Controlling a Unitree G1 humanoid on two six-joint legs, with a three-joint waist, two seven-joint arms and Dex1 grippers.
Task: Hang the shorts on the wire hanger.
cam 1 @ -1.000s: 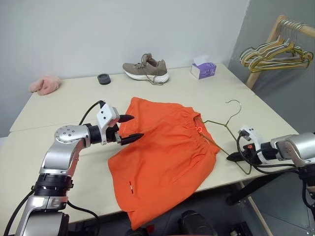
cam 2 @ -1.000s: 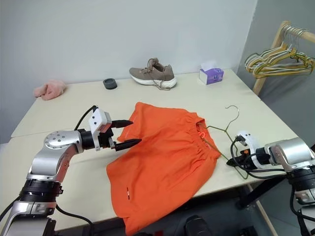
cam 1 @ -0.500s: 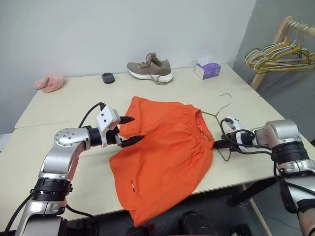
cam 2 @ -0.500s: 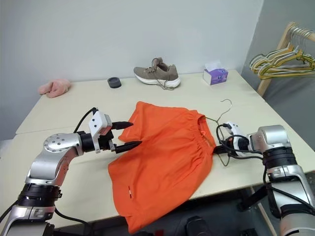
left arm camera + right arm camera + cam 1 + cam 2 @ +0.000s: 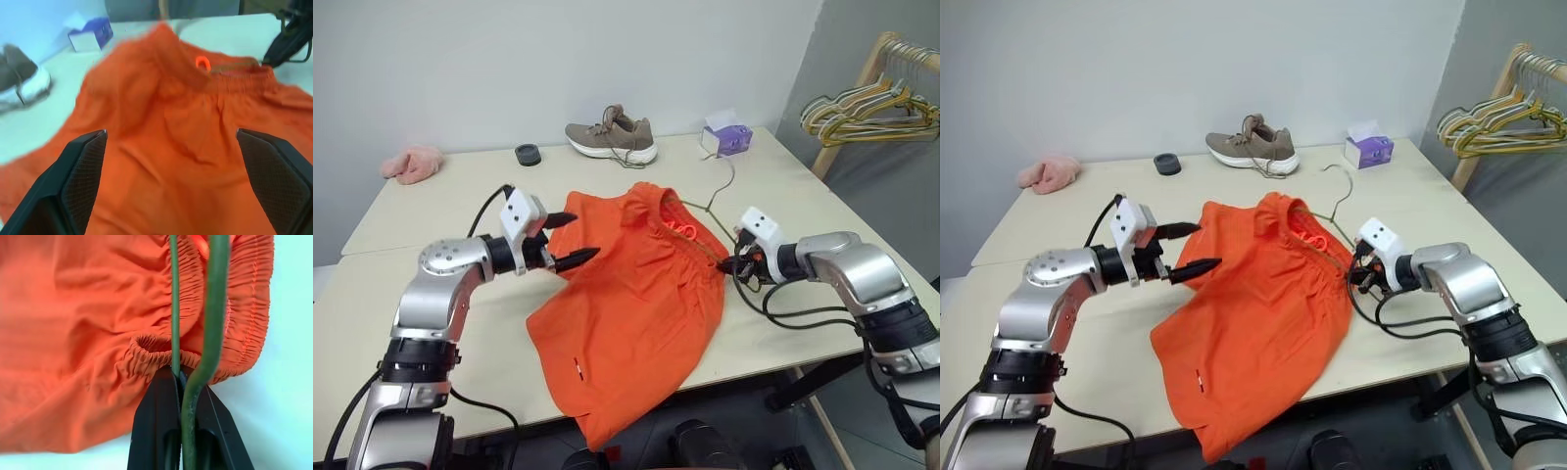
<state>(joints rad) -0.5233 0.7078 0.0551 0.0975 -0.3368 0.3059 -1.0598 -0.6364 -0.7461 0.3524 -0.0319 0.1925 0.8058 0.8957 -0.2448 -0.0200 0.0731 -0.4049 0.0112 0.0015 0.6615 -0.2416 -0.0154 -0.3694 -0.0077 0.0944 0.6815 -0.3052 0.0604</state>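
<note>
The orange shorts (image 5: 626, 294) lie across the table (image 5: 460, 196), one leg hanging over the front edge. The thin wire hanger (image 5: 709, 206) runs into the gathered waistband, which is lifted and bunched on it, and its hook stands up behind. My right gripper (image 5: 729, 264) is shut on the hanger's wire (image 5: 215, 308) just outside the waistband's right end, seen close in the right wrist view (image 5: 176, 374). My left gripper (image 5: 586, 235) is open and hovers over the shorts' left side, with nothing between its fingers (image 5: 88, 166).
A tan shoe (image 5: 610, 136), a purple tissue box (image 5: 724, 139) and a small black ring (image 5: 526, 154) stand along the table's back. A pink cloth (image 5: 411, 164) lies at the back left. A wooden rack with a bunch of hangers (image 5: 867, 108) stands to the right, off the table.
My right gripper has swung left with the hanger and rolled, pushing the wire into the waistband and lifting it. The left gripper has risen a little and stays open.
</note>
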